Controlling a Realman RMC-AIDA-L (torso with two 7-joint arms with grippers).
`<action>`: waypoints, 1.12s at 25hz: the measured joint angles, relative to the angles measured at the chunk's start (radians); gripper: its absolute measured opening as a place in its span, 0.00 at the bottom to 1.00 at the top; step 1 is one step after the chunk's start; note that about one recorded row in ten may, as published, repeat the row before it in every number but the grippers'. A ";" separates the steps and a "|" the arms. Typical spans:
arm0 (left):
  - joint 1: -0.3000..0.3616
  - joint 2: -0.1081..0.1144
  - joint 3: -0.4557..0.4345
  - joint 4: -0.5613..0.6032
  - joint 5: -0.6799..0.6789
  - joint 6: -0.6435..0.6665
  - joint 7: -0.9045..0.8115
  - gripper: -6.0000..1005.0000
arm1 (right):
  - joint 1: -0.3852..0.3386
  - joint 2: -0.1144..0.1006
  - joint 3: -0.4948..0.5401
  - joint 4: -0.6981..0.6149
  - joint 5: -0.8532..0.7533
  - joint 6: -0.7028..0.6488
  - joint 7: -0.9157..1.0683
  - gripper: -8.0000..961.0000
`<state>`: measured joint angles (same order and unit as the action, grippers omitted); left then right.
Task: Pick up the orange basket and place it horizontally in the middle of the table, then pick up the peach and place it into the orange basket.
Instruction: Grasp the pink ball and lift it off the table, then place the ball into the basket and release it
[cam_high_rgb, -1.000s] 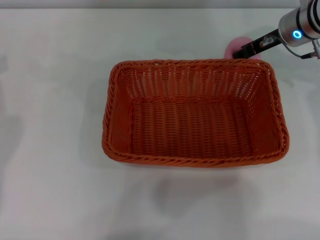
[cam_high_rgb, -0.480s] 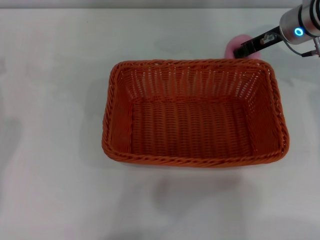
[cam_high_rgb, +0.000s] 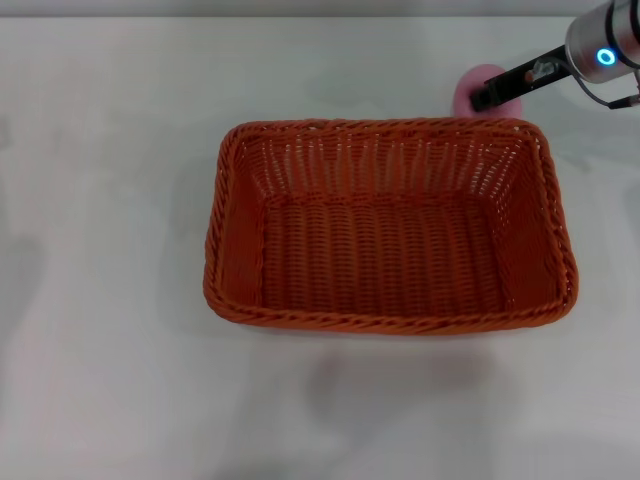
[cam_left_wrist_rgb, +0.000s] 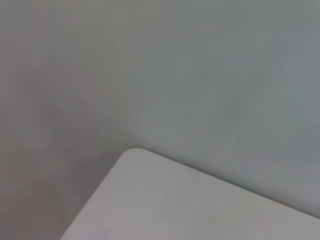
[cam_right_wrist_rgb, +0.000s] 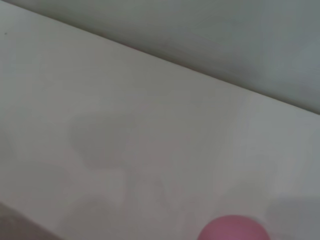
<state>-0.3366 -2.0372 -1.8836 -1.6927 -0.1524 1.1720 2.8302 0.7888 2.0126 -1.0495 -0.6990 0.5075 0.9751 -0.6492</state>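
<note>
The orange basket (cam_high_rgb: 390, 225) lies lengthwise across the middle of the white table (cam_high_rgb: 110, 200), open side up and with nothing inside. Just behind its far right corner sits the pink peach (cam_high_rgb: 472, 82), partly hidden by the basket's rim and by my right gripper (cam_high_rgb: 487, 98), which reaches in from the upper right and lies over the peach. In the right wrist view only the top of the peach (cam_right_wrist_rgb: 232, 229) shows, low in the picture, on the table (cam_right_wrist_rgb: 125, 125). My left arm is out of the head view.
The left wrist view holds only a rounded corner of the table (cam_left_wrist_rgb: 150, 200) against a grey floor. The table's far edge (cam_high_rgb: 300, 17) runs close behind the peach.
The right arm has drawn slightly up and toward the far edge. A little more of the peach shows above the basket's rim. The basket has not moved.
</note>
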 joint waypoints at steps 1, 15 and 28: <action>0.000 0.000 0.000 0.000 0.000 0.000 0.000 0.64 | -0.001 0.000 0.000 -0.001 0.002 0.001 -0.001 0.37; 0.000 -0.001 -0.006 -0.004 0.001 0.000 0.000 0.64 | -0.010 0.000 -0.001 -0.066 0.043 0.021 -0.008 0.33; -0.005 0.001 -0.011 -0.005 0.011 0.000 0.000 0.64 | -0.138 -0.001 -0.039 -0.333 0.240 0.163 -0.057 0.25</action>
<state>-0.3418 -2.0363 -1.8944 -1.6982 -0.1415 1.1719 2.8302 0.6512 2.0116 -1.0880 -1.0322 0.7474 1.1382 -0.7058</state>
